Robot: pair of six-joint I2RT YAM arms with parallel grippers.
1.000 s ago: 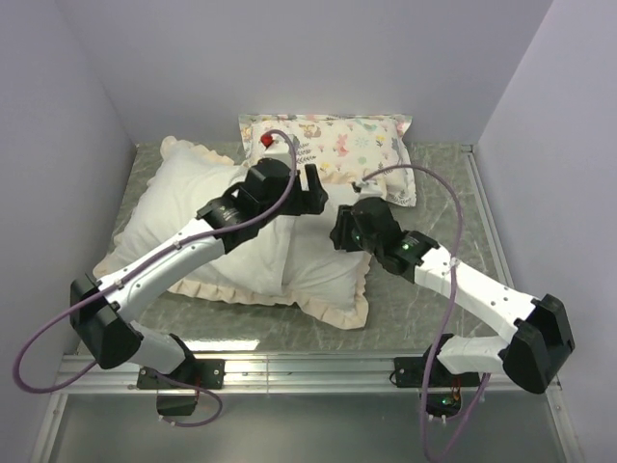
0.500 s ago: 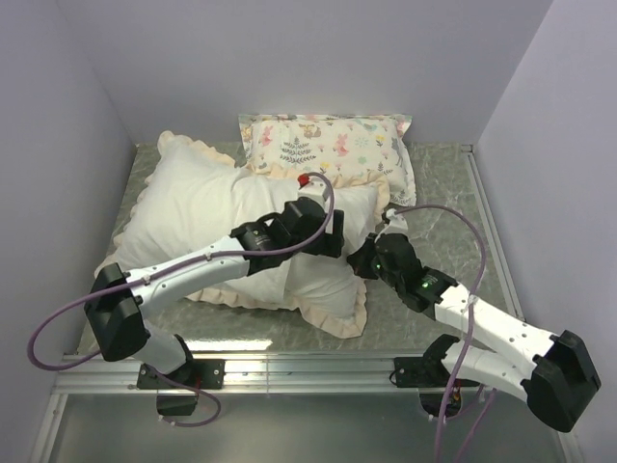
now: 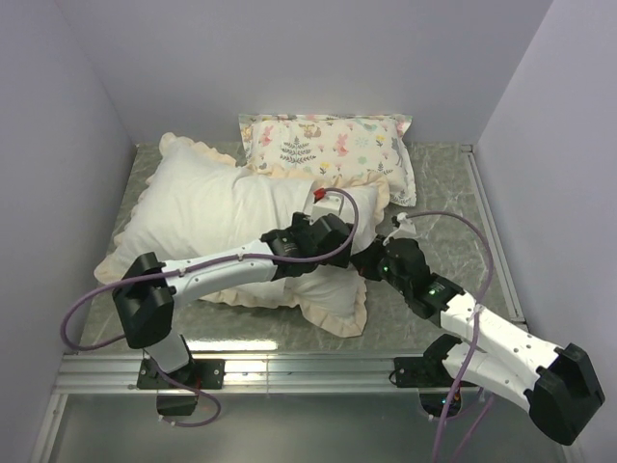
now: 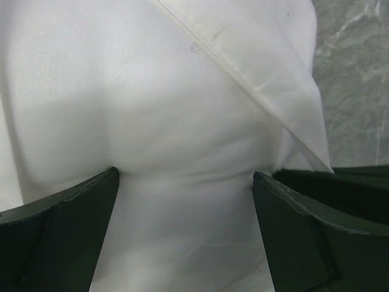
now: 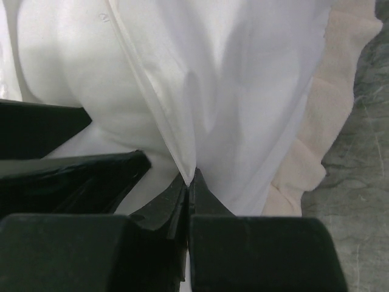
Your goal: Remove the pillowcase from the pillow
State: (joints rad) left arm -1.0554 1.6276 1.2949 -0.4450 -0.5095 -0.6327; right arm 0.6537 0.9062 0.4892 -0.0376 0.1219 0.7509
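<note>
R gripper (image 5: pixel 189 182) clamped on pillowcase (image 5: pixel 243 91) edge beside frill (image 5: pixel 322 121), grey table (image 5: pixel 364 182) past it; L gripper (image 4: pixel 185 175) spread wide, tips in white cloth (image 4: pixel 182 121).

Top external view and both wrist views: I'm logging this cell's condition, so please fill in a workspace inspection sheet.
Surface: grey marbled table.
Job's things: pillowcase cream-white face up, frilled edge, not yet off; the pillow seems to bulge at its opening.
Clutter: animal-print pillow at the far wall.
End effectors: left end effector open, astride the white bulge; right end effector shut on a fold of the pillowcase hem.
Cables: purple cables loop off both arms.
Surroundings: pale walls on three sides; metal rail at the near edge.
</note>
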